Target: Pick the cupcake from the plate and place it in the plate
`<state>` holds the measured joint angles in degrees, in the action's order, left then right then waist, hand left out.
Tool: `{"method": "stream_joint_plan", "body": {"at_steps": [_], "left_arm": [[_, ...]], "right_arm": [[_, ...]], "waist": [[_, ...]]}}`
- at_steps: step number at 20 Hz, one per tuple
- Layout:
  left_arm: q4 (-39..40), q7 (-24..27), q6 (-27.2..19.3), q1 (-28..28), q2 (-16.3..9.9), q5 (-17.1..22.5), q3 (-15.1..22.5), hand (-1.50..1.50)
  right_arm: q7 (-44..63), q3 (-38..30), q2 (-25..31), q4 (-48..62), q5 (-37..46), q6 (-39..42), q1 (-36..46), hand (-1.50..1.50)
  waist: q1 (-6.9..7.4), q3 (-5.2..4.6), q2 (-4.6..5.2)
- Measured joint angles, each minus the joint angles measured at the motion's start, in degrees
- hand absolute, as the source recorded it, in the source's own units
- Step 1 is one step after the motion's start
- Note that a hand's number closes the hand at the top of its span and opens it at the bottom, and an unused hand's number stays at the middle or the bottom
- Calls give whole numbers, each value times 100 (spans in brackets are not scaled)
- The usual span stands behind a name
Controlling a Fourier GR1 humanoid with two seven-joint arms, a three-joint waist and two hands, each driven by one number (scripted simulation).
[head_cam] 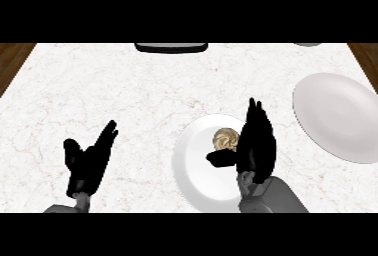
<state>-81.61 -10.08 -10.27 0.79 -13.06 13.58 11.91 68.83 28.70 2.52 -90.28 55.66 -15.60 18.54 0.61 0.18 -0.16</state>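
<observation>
Black right hand (255,142) spread open, thumb beside the cupcake (225,139) on its plate (193,165).

veined marble counter (133,95), smooth white plates (193,170), wood edges (15,57)

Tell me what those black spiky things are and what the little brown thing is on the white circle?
Those are a robot's two hands, seen from its head looking down at a marble counter. The left hand rests open, holding nothing. The right hand is over the near plate, its fingers straight and its thumb beside the brown thing, a cupcake. It has not closed around it yet. Another white plate, with nothing on it, lies further right. A dark object sits at the far edge.
</observation>
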Motion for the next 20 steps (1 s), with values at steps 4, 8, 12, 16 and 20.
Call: {"method": "stream_joint_plan", "body": {"at_steps": [4,8,12,16,20], "left_arm": [[-45,4,50,-73,-35,-13,-39,0],[-15,-28,113,-34,-15,29,-105,0],[98,46,164,20,41,-8,-131,0],[38,70,241,-38,49,7,-177,0],[-31,3,177,-66,78,-98,-176,0]], "right_arm": [[68,-50,-121,213,171,205,22,-150],[-17,-221,-156,573,166,271,90,-150],[-57,-291,-182,855,87,263,201,-150],[-209,-313,-194,1154,-65,201,145,-150],[-293,-298,-203,1490,-312,263,246,150]], "waist": [[-14,0,-3],[-18,2,3],[-21,10,-2],[-12,10,-1],[-7,6,3]]}}
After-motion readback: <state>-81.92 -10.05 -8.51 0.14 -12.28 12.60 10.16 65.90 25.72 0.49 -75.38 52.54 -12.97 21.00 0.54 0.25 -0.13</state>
